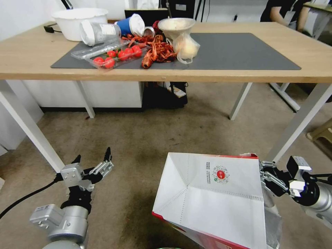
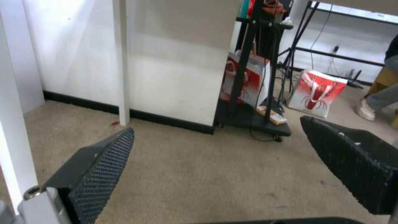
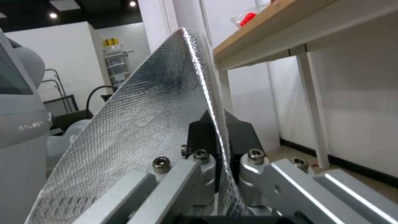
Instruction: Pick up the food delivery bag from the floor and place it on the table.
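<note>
The food delivery bag (image 1: pixel 211 200) lies tipped over, its white side panel with the small round red logo facing me and a red side below. My right gripper (image 1: pixel 265 178) is shut on the bag's rim at its right edge. In the right wrist view the silver foil lining (image 3: pixel 136 124) runs between the closed fingers (image 3: pixel 238 133). My left gripper (image 1: pixel 93 159) hangs open over the floor (image 1: pixel 138 138) to the left of the bag, holding nothing. Its two black pads (image 2: pixel 104 168) stand wide apart. The light-wood table (image 1: pixel 311 52) with its dark grey mat (image 1: pixel 242 52) stands beyond.
On the mat's left part are a tomato tray (image 1: pixel 114 57), crayfish (image 1: pixel 157 52), cups and a white bowl (image 1: pixel 77 20). White table legs (image 1: pixel 31 128) flank the floor space. A black stand (image 2: pixel 253 77) and red-white bags (image 2: pixel 317 93) are under the table.
</note>
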Robot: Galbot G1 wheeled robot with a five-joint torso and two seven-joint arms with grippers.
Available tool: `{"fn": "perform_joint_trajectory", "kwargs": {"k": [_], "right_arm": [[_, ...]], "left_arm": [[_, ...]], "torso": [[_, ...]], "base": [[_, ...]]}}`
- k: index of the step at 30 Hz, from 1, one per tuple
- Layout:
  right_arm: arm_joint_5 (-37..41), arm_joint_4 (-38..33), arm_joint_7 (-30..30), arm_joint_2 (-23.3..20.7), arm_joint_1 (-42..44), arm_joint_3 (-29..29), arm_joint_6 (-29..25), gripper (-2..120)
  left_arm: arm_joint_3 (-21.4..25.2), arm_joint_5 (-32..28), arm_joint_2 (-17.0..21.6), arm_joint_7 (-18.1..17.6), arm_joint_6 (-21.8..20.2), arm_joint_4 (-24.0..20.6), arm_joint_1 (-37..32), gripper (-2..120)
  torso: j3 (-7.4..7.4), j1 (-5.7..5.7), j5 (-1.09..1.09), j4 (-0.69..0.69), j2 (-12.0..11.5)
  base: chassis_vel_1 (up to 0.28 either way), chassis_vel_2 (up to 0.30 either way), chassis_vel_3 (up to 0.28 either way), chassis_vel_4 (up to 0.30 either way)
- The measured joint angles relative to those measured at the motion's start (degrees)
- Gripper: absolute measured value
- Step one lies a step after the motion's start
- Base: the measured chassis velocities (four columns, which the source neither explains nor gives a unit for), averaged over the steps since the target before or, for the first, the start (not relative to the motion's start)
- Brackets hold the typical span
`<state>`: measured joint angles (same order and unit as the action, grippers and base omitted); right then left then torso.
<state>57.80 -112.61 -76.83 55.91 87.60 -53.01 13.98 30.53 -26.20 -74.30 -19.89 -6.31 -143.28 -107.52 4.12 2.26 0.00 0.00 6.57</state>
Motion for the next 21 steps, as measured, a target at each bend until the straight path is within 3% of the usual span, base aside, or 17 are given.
{"fn": "perform_joint_trajectory", "kwargs": {"k": [21], "right_arm": [[-0.5, 0.6, -0.5, 0.5, -0.2, -0.1, -0.3, 0]], "left_arm": [[0.0, 0.5, 0.2, 0.0, -0.1, 0.0, 0.1, 100]], "torso": [[4.20, 0.98, 0.00, 0.00, 5.2]], "base": [[0.000, 0.000, 0.000, 0.000]]}}
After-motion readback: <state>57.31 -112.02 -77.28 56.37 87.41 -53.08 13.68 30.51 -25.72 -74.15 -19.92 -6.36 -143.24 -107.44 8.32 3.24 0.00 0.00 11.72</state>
